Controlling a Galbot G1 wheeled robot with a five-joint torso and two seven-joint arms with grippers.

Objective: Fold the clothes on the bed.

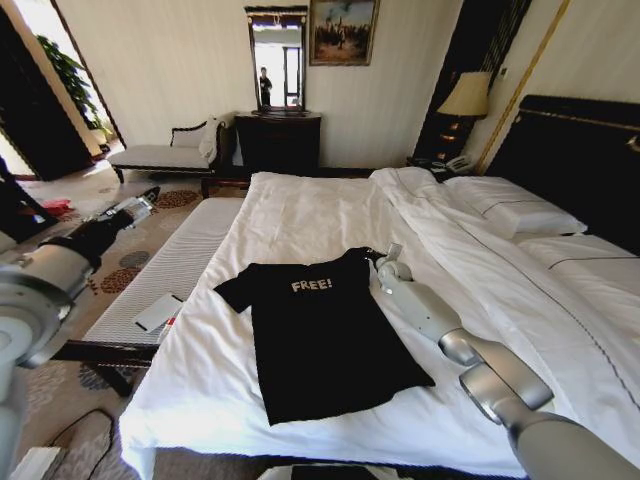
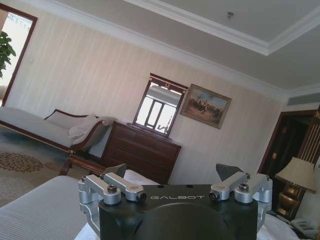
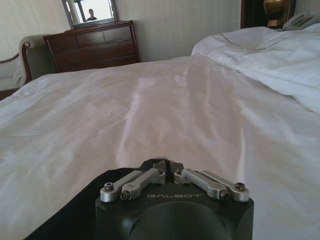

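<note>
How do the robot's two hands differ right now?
The right hand is down on the bed at the black T-shirt's sleeve edge; the left hand is raised in the air beside the bed, over the bench. The right hand's fingers are shut together; the left hand's fingers are spread wide open with nothing between them. Both share the same black-and-silver build.

Black T-shirt [image 1: 325, 340], white "FREE!" lettering; white bed [image 1: 300, 215] sheets.

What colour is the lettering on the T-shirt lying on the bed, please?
White "FREE!" lettering on the black T-shirt, clearest in the head view.
</note>
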